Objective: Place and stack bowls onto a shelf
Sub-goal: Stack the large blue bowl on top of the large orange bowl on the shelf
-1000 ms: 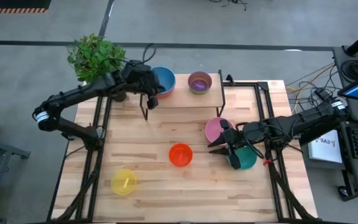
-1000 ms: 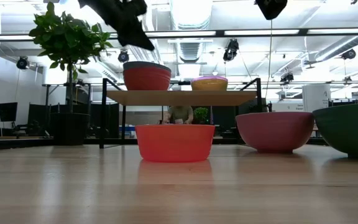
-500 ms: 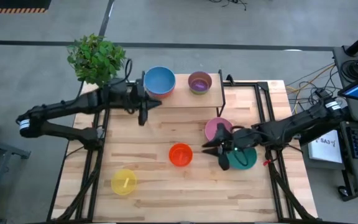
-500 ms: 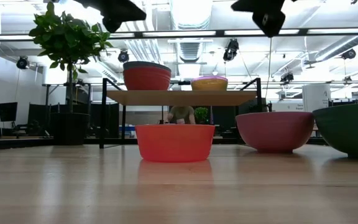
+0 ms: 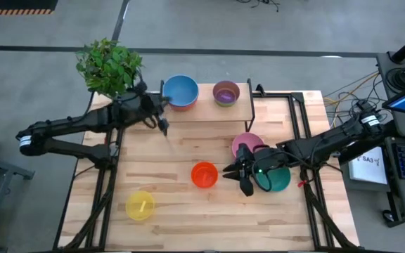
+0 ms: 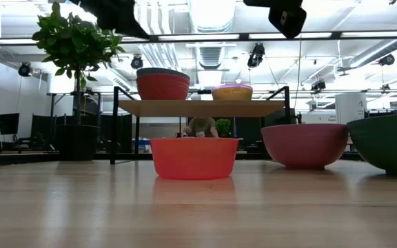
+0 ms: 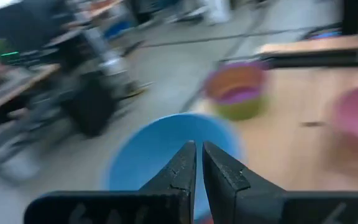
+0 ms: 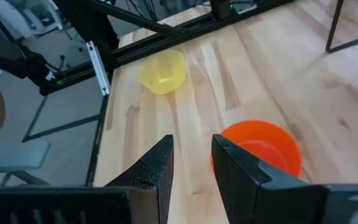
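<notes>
- Your right gripper (image 5: 236, 173) hovers above the table, jaws parted and empty, with the orange bowl (image 5: 204, 174) just beside it, straight ahead of the fingers.
- Your left gripper (image 5: 162, 125), pinched closed on nothing, hangs near the shelf (image 5: 204, 109), which carries the blue bowl (image 5: 180, 91).
- The orange bowl is smooth, round plastic with no long axis; the right arm is nearer.

Smooth, glossy round orange plastic bowl (image 5: 204, 174) — on a pale matt plank-wood tabletop (image 5: 174, 158); thin black metal legs (image 6: 114, 124) under the light-wood shelf (image 6: 200, 108).

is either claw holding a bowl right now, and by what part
No. The left claw is nearly shut and empty by the shelf; the right claw is open near the orange bowl.
</notes>
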Motion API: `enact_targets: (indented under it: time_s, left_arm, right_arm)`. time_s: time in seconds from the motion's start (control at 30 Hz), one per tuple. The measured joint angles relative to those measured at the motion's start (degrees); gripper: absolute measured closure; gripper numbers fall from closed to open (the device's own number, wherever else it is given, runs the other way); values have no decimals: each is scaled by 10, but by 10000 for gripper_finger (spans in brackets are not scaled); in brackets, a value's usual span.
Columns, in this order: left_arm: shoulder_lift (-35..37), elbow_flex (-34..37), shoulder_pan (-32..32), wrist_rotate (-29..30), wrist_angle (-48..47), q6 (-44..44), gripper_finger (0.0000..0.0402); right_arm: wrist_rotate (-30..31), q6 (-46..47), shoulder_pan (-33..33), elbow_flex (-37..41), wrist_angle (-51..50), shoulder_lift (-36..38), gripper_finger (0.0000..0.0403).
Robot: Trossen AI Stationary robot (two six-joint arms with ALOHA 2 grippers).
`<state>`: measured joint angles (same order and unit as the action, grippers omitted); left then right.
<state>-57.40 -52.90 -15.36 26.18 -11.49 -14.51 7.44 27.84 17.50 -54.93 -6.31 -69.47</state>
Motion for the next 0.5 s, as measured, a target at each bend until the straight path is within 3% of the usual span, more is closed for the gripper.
enact_targets:
  time_s: [0.27, 0.37, 0.5]
  left_arm:
    - [-39, -2, -107, -41, -11, 2, 401]
    - [-52, -4, -123, -85, -12, 7, 401]
    - [-63, -4, -124, -88, -15, 19, 401]
  right_arm:
    - [1, -22, 0, -2, -3, 0, 305]
    - [1, -23, 0, -2, -3, 0, 305]
    - [2, -31, 0, -2, -4, 0, 305]
